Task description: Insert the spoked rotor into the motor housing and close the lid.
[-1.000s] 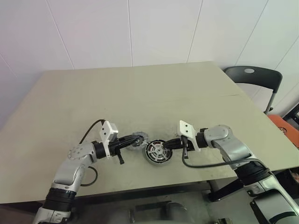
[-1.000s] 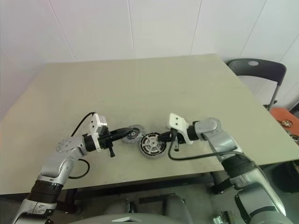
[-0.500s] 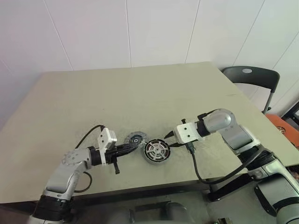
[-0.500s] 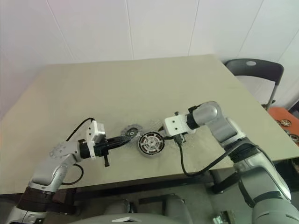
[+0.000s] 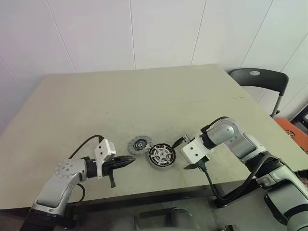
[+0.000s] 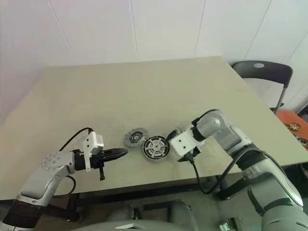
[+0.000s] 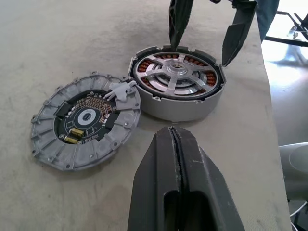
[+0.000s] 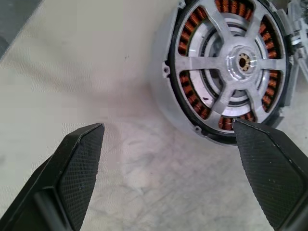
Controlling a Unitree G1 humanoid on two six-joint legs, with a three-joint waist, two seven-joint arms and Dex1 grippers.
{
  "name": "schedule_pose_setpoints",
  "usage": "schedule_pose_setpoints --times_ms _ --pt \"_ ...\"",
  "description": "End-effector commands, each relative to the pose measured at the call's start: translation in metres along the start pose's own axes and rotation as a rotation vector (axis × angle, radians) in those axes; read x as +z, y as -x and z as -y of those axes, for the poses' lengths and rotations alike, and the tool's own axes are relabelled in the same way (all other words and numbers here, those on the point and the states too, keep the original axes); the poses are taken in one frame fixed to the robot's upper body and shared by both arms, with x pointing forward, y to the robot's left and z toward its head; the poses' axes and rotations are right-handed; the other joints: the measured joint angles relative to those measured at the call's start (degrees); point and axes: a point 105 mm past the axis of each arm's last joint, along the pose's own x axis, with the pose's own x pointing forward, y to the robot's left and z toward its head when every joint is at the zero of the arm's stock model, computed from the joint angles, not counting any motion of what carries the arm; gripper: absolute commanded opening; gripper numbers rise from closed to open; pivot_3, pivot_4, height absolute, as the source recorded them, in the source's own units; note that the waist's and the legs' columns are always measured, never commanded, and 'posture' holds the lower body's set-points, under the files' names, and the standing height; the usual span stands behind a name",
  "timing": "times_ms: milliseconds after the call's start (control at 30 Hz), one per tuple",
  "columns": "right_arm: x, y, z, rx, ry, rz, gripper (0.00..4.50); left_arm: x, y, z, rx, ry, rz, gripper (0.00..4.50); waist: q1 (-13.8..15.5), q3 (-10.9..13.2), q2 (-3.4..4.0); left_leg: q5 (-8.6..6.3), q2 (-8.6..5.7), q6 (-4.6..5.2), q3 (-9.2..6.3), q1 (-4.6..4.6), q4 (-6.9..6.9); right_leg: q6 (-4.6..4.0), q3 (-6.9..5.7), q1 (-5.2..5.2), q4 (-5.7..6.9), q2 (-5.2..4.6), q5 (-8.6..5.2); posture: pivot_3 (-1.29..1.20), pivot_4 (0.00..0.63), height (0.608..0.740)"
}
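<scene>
My left end effector [image 7: 175, 159] pulled back from lid [image 7: 86, 119], pressed together, empty. Right end effector [image 8: 168, 159] now spread beside motor housing [image 7: 175, 84]; spoked rotor [image 8: 234, 60] seated inside. Lid touches housing, circuit face up. Risk: right fingertip over housing rim nudges it.

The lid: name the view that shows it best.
Left wrist view: the lid lies whole and close, circuit face up, against the motor housing. The eye views show it small; the right wrist view catches only its edge.
</scene>
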Motion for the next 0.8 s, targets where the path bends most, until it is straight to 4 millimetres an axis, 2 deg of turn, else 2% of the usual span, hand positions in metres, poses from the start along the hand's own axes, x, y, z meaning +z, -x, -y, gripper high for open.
schedule_pose_setpoints --times_ms 33,200,233,333,600,667,800 --pt "-0.0009 -0.0027 0.0115 -0.053 0.05 -0.022 4.46 0.0032 -0.0004 -0.0031 0.012 -0.036 0.018 0.0 0.0 0.0 0.0 0.0 0.0 -0.01 0.0 0.01 0.0 0.0 0.01 0.0 0.01 0.0 0.0 0.0 0.0 0.74" --pt "-0.0039 -0.0084 0.0172 -0.08 0.063 -0.036 4.46 -0.002 -0.0018 -0.0046 0.016 -0.034 0.021 0.0 -0.4 0.0 -0.09 -0.01 0.04 -0.03 0.06 0.62 -0.02 -0.02 0.09 0.48 0.04 0.05 -0.01 0.0 0.0 0.74" --pt "-0.005 -0.009 0.0165 -0.073 0.065 -0.042 4.07 -0.0024 -0.0017 -0.0048 0.017 -0.034 0.022 0.0 -0.4 0.0 -0.09 -0.01 0.05 -0.03 0.05 0.66 -0.01 -0.03 0.1 0.49 0.04 0.05 0.0 0.0 0.0 0.74" --pt "-0.0075 -0.0096 0.0125 -0.052 0.066 -0.051 3.35 -0.0029 -0.0021 -0.0049 0.019 -0.035 0.024 0.0 -0.4 0.0 -0.08 -0.02 0.05 -0.06 0.04 0.73 -0.01 -0.04 0.1 0.47 0.05 0.02 0.0 0.0 0.0 0.74" --pt "-0.0076 -0.0107 0.0146 -0.067 0.065 -0.051 0.79 -0.0009 -0.0049 -0.0052 0.021 -0.036 0.028 0.0 -0.2 0.0 -0.09 0.0 0.04 -0.07 0.06 0.6 -0.05 -0.22 0.1 0.29 0.04 -0.03 0.12 0.0 0.0 0.74" --pt "-0.0064 -0.0102 0.0162 -0.072 0.065 -0.047 0.79 0.0002 -0.0055 -0.0053 0.021 -0.037 0.029 0.0 -0.2 0.0 -0.07 0.0 0.04 -0.07 0.1 0.58 -0.06 -0.23 0.12 0.25 0.05 -0.04 0.12 0.0 0.0 0.74" --pt "-0.0052 -0.0083 0.0161 -0.058 0.062 -0.043 0.08 0.0033 -0.0072 -0.0052 0.021 -0.041 0.032 0.0 -0.1 0.0 -0.08 0.0 0.03 -0.07 0.11 0.59 -0.06 -0.22 0.14 0.25 0.07 -0.03 0.12 0.0 0.0 0.74"
